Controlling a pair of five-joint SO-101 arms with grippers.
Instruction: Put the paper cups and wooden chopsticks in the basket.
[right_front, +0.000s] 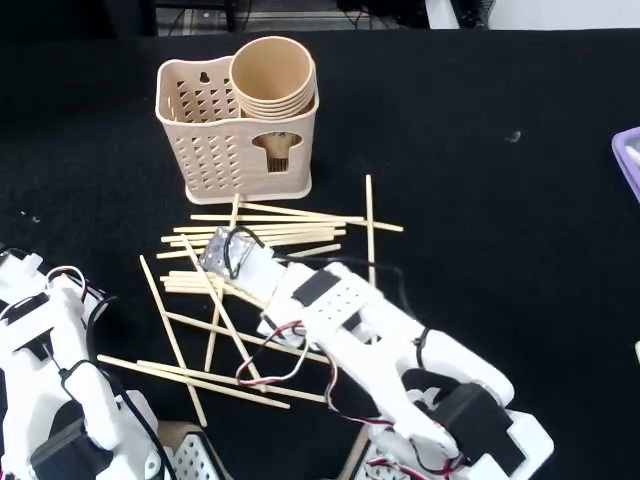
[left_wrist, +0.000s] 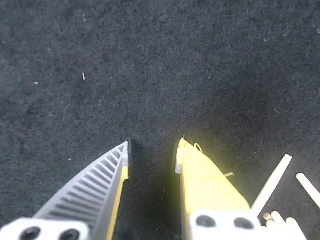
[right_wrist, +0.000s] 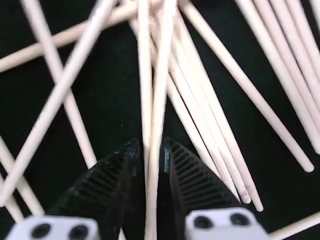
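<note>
**Operator:** Where are the task items?

**Technician:** The stack of tan paper cups (right_front: 272, 75) stands nested inside the beige perforated plastic basket (right_front: 200, 150), in its 3 o'clock compartment. The pale wooden chopsticks (right_front: 300, 238) lie scattered and crossed on the black tabletop (right_front: 480, 200), from 6 o'clock of the basket out toward 7 o'clock.

**Operator:** What is the state of each tool?

**Technician:** The right tool (right_wrist: 148, 145) sits low in the pile at 6 o'clock of the basket. Its jaws are narrow, with wooden chopsticks loose between them. I cannot tell whether it will close on one stick or two. The left tool (left_wrist: 152, 145) rests on bare tabletop with its jaws moderately apart, holding nothing. A few stick ends lie near it.

**Operator:** How will the sticks handle?

**Technician:**
- **Properties:** They are probably light, stiff, smooth and round, so they are likely to roll on the tabletop and pivot between the jaws.
- **Where to grip:** Grip near mid-length so the stick stays level. A grip near one end would let the stick swing.
- **Force:** A firm pinch should be safe, but a sideways load could snap a stick.
- **Neighbouring sticks:** Crossed sticks may drag along on the lift.
- **Basket:** It looks light and may shift if struck. Enter end-first at the 9 o'clock compartment.
</note>
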